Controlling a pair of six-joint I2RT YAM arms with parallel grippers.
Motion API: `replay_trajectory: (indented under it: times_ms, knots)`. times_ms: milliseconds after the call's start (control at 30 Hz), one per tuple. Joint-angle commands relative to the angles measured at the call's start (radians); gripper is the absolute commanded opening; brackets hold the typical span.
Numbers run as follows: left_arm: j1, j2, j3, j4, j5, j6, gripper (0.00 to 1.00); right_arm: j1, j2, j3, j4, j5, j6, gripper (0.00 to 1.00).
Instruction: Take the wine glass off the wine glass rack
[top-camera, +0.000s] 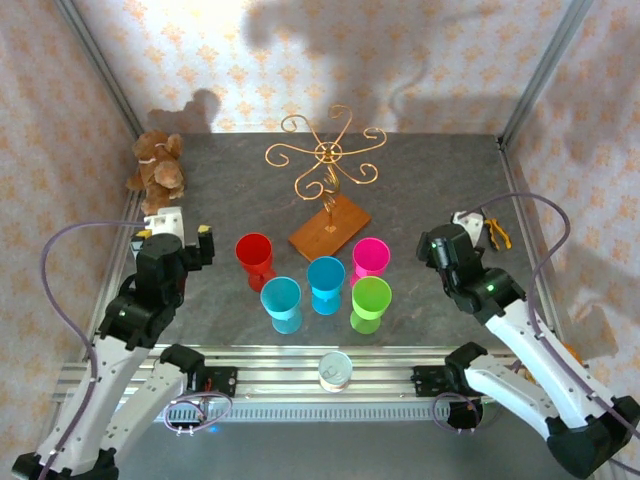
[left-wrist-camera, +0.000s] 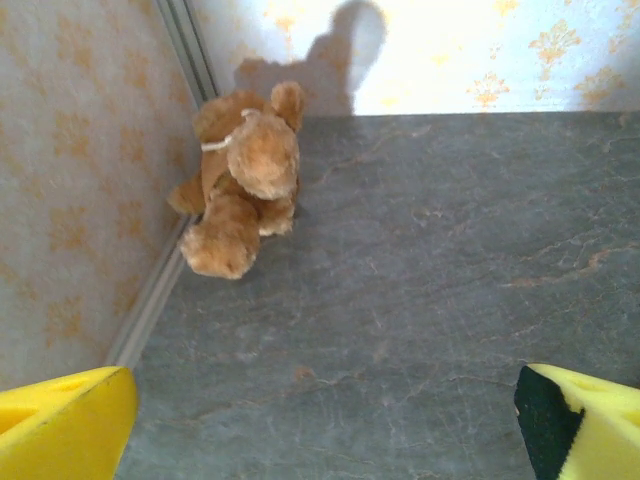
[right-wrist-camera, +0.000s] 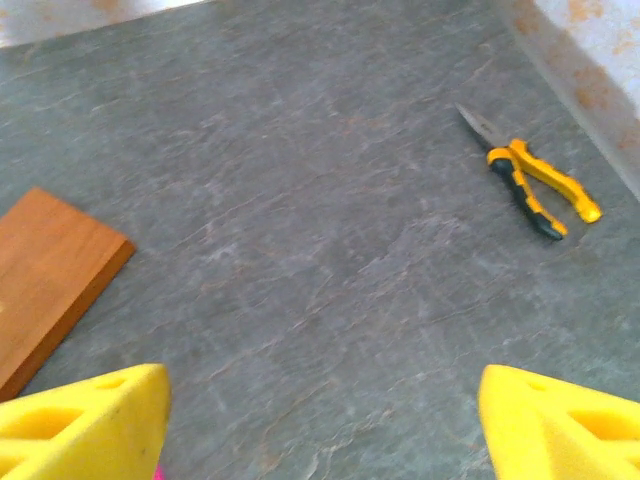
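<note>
Nearest the arm bases, a small round whitish container (top-camera: 334, 370) sits on the metal rail at the tabletop's (top-camera: 430, 190) near edge; what it is I cannot tell. Just beyond, the left gripper (left-wrist-camera: 320, 440) and right gripper (right-wrist-camera: 320, 425) hang well above bare grey stone, each with its yellow fingers spread wide and nothing between them. They are both moving at the flanks and leave the middle free.

Between the arms stand five coloured plastic goblets, upright in a loose cluster: a pale-blue goblet (top-camera: 281, 300) and a green goblet (top-camera: 371, 298) in front, then a blue goblet (top-camera: 326, 280), a red goblet (top-camera: 254, 256) and a pink goblet (top-camera: 371, 257).

Directly behind them is the wine glass rack (top-camera: 327, 160), a gold wire stand with curled arms on a square orange-brown wooden base (top-camera: 330, 228), placed centrally where either arm can probably reach it. I see no glass hanging from its arms, so the removal is likely done.

Farther off, a brown teddy bear (top-camera: 158, 165) slumps in the left corner, and yellow-handled pliers (right-wrist-camera: 530, 180) lie by the right wall.
</note>
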Motion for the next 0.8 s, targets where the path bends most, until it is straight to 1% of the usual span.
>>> replay_trajectory:
  times_ms: [0,67,133,167,233,333,433,533,633,700,767]
  knots:
    - [0.045,0.028,-0.019,0.108,0.051,-0.060,0.99,-0.085,0.021,-0.022,0.126,-0.051,-0.041,0.86]
    - [0.052,0.053,-0.032,0.142,0.030,-0.056,0.99,-0.092,0.047,-0.045,0.178,-0.005,-0.064,0.89]
    - [0.054,0.079,-0.051,0.177,-0.023,-0.053,0.99,-0.094,0.072,-0.074,0.239,0.063,-0.078,0.92]
    - [0.055,0.090,-0.069,0.206,-0.037,-0.048,0.99,-0.097,0.080,-0.095,0.280,0.073,-0.094,0.92]
    - [0.055,0.106,-0.115,0.280,-0.065,-0.057,0.99,-0.100,0.094,-0.142,0.358,0.098,-0.108,0.94]
    - [0.058,0.117,-0.213,0.452,-0.094,-0.046,0.99,-0.112,0.119,-0.201,0.470,0.146,-0.147,0.97]
    - [0.070,0.158,-0.269,0.586,-0.107,-0.033,0.99,-0.147,0.160,-0.226,0.541,0.139,-0.171,0.98]
    - [0.078,0.258,-0.301,0.712,-0.115,0.012,0.99,-0.195,0.203,-0.255,0.634,0.127,-0.196,0.99]
    - [0.082,0.360,-0.335,0.850,-0.091,0.053,0.99,-0.260,0.239,-0.286,0.740,0.066,-0.199,0.99]
    - [0.086,0.421,-0.362,0.952,-0.076,0.066,0.99,-0.272,0.250,-0.316,0.832,0.066,-0.227,1.00]
    - [0.095,0.480,-0.376,1.026,-0.055,0.090,0.99,-0.278,0.267,-0.325,0.884,0.058,-0.255,1.00]
